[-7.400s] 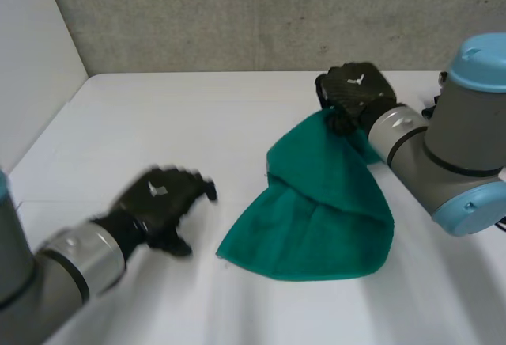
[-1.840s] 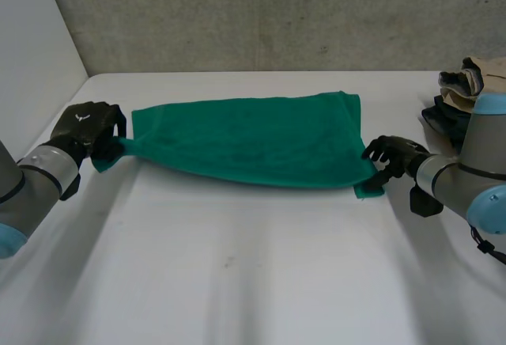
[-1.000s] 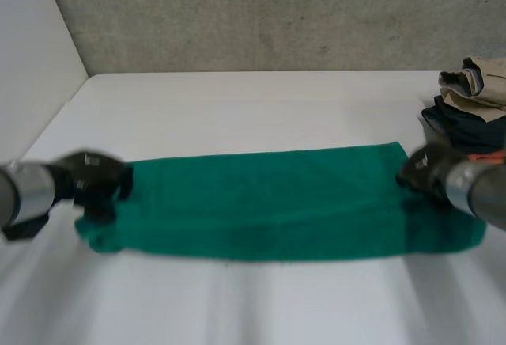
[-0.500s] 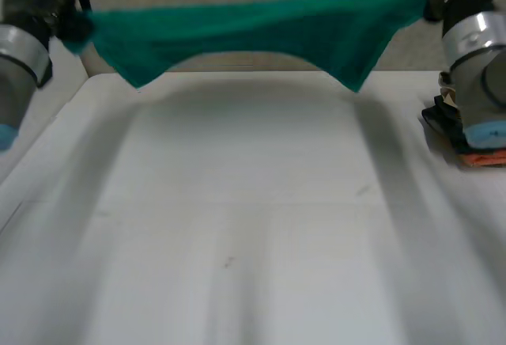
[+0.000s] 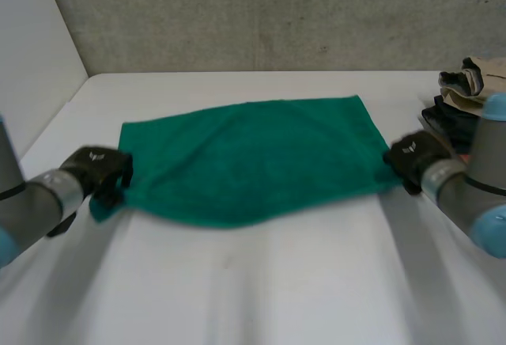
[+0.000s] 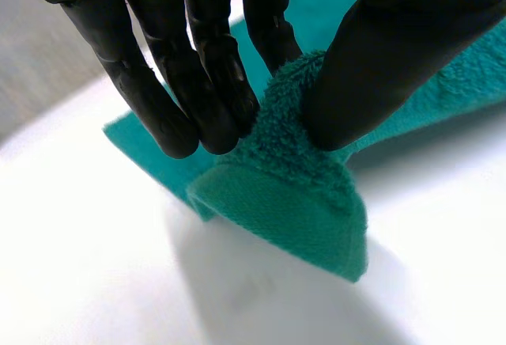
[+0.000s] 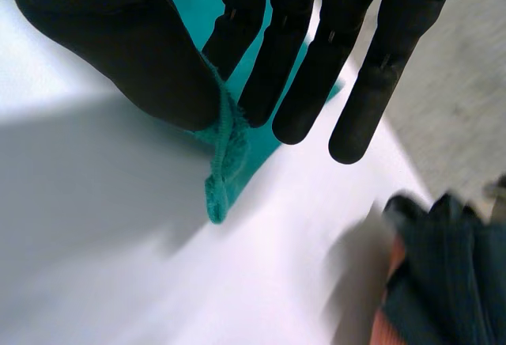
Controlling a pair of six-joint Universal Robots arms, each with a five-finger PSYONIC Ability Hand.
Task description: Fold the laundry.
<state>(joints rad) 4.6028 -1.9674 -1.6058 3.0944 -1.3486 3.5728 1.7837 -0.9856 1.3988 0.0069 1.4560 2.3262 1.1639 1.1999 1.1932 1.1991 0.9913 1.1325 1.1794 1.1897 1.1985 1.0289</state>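
A green towel [image 5: 253, 159] lies spread across the middle of the white table [image 5: 261, 282]. My left hand [image 5: 99, 172] is at its near left corner. In the left wrist view that corner [image 6: 292, 195] is pinched between the thumb and the fingers [image 6: 198, 84] of the left hand [image 6: 395, 44]. My right hand [image 5: 413, 157] is at the towel's near right corner. In the right wrist view the right hand [image 7: 118, 52] pinches a bunched strip of that corner [image 7: 225, 159] between its thumb and fingers [image 7: 273, 52].
A pile of folded clothes [image 5: 466, 104], beige over dark with an orange piece, sits at the table's far right edge, close behind my right arm; it is the dark heap [image 7: 443, 274] beside the right hand. A white wall [image 5: 32, 68] borders the table's left side.
Half a second ago both hands held the towel stretched high in the air. Now they have come down and the towel lies spread on the table, still pinched at both near corners.
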